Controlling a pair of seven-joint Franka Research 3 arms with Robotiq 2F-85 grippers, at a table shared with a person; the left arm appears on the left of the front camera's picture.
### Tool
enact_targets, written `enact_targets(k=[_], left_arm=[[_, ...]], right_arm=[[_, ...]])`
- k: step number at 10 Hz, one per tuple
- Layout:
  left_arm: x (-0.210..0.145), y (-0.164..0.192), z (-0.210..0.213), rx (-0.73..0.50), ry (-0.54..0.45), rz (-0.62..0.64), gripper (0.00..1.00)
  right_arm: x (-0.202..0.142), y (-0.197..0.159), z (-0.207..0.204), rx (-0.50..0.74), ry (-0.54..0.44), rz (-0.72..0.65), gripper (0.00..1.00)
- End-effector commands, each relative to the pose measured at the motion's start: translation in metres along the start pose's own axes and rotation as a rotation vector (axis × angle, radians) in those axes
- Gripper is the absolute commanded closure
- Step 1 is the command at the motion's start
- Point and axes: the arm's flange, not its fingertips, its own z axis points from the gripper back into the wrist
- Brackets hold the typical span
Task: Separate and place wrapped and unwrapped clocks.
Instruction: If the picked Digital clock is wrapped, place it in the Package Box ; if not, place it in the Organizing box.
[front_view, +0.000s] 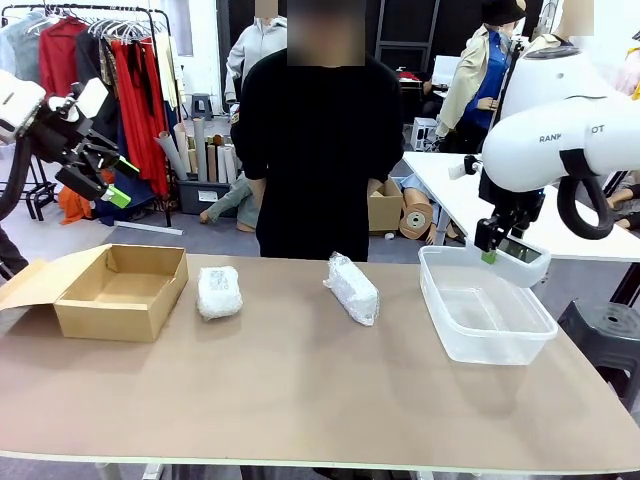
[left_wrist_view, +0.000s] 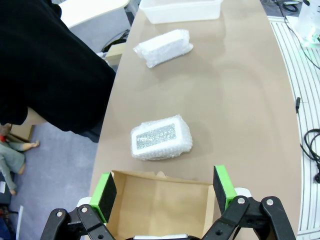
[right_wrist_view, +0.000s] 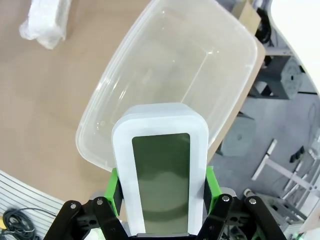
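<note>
My right gripper (front_view: 493, 247) is shut on the bare white clock (front_view: 522, 263) and holds it in the air over the far right part of the clear tub (front_view: 485, 312). In the right wrist view the clock (right_wrist_view: 160, 165) with its grey screen sits between the green pads of that gripper (right_wrist_view: 161, 192), above the empty tub (right_wrist_view: 175, 65). Two bubble-wrapped clocks lie on the table, one (front_view: 219, 292) beside the cardboard box (front_view: 120, 290) and one (front_view: 352, 288) near the middle. My left gripper (front_view: 118, 180) hangs open high at the left, over the box (left_wrist_view: 160, 205), with the nearer wrapped clock (left_wrist_view: 161, 139) ahead.
A person in black (front_view: 318, 150) stands at the far edge of the table, behind the wrapped clocks. The box's flap (front_view: 40, 280) lies open to the left. The farther wrapped clock (left_wrist_view: 163, 47) and the tub (left_wrist_view: 180, 10) show beyond in the left wrist view.
</note>
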Motion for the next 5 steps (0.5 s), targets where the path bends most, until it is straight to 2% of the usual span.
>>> enact_targets(k=[1, 5], left_arm=[[0.0006, 0.0001, 0.0002, 0.001, -0.003, -0.001, 0.00], [0.0006, 0.0001, 0.0002, 0.001, -0.003, -0.001, 0.00]], right_arm=[[0.0027, -0.0017, 0.0071, -0.006, -0.014, 0.027, 1.00], [0.0027, -0.0017, 0.0071, -0.006, -0.014, 0.027, 1.00]])
